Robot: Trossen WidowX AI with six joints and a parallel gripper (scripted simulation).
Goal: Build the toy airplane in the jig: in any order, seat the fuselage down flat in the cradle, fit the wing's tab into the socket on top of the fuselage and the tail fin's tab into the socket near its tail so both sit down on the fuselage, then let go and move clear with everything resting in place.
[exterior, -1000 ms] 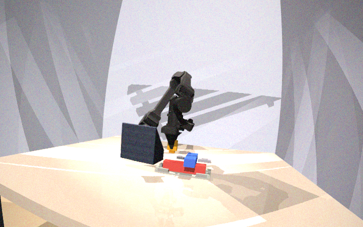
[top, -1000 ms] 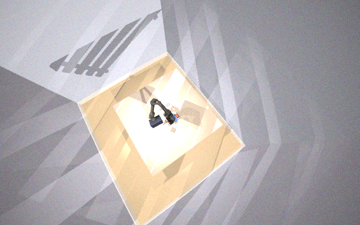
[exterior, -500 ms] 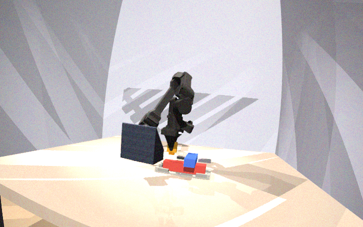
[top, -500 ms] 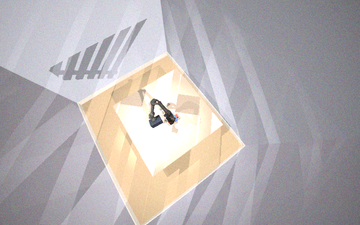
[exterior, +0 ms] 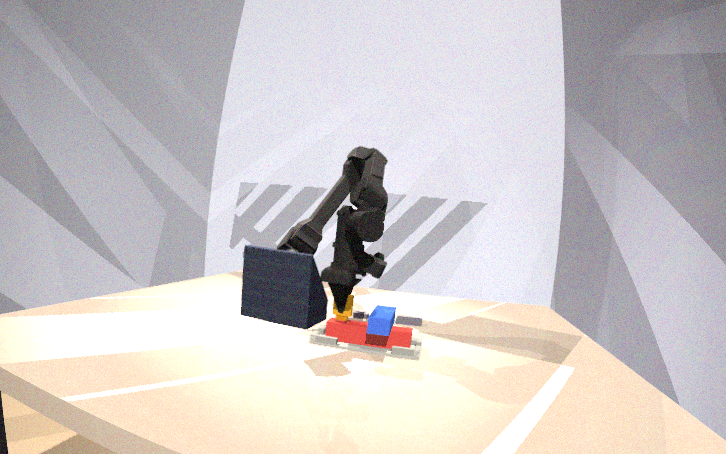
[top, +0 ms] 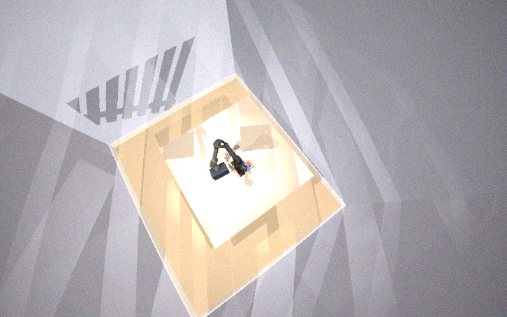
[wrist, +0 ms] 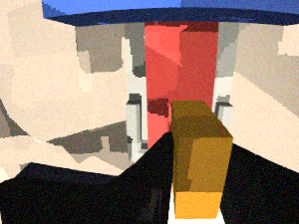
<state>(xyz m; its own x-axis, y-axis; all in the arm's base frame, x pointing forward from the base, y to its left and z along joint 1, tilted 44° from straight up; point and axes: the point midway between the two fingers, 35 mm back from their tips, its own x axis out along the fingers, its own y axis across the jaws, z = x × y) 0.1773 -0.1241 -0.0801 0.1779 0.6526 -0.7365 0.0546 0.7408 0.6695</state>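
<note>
The red fuselage [exterior: 350, 331] [wrist: 181, 64] lies level in the pale grey cradle [exterior: 323, 339] [wrist: 133, 118]. The blue wing [exterior: 381, 320] [wrist: 174, 6] lies across the top of the fuselage; its tab is hidden. My gripper [exterior: 342, 308] [wrist: 186, 139] points down over the tail end of the fuselage and is shut on the orange tail fin [exterior: 350, 304] [wrist: 203, 165]. The fin is upright, its narrower lower part just above or touching the fuselage top. The tail socket is not clearly visible, so I cannot tell whether the tab is lined up with it.
The arm's dark blue base block [top: 219, 172] [exterior: 278, 283] stands beside the tail end of the cradle. A small grey holder [top: 236, 146] [exterior: 408, 320] and another grey piece [exterior: 359, 314] lie behind the cradle. The wing stands close to my gripper along the fuselage.
</note>
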